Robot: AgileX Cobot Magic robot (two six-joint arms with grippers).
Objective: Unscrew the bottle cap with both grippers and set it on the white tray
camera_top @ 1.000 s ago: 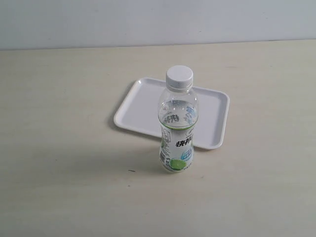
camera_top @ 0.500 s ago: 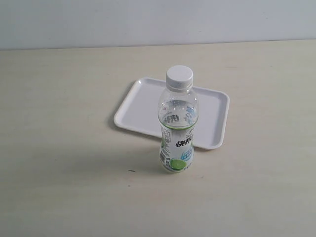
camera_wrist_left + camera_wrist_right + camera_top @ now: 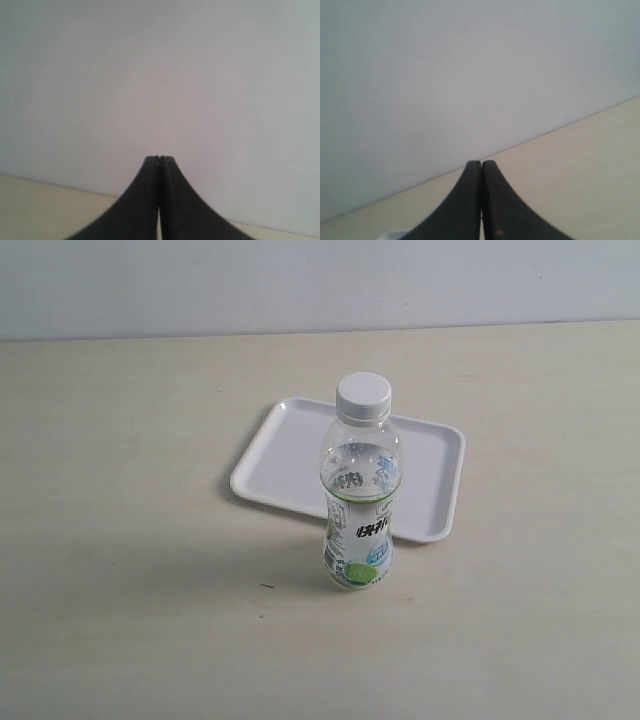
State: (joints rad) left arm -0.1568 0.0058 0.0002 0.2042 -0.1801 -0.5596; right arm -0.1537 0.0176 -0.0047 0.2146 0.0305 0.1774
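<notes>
The clear bottle (image 3: 360, 510) with its white-and-green label stands upright at the middle of the table in the exterior view. Its white bottle cap (image 3: 363, 395) sits screwed on the neck. Just behind it lies the white tray (image 3: 290, 455), with nothing on it. Neither arm shows in the exterior view. My left gripper (image 3: 159, 159) is shut on nothing and faces the pale wall above the table's far edge. My right gripper (image 3: 481, 163) is shut too, empty, pointing at the line where table and wall meet. The bottle shows in neither wrist view.
The beige table (image 3: 120, 540) stretches on all sides of the bottle and tray. A pale wall (image 3: 300, 280) rises behind its far edge. A small dark speck (image 3: 265, 587) lies on the table left of the bottle's base.
</notes>
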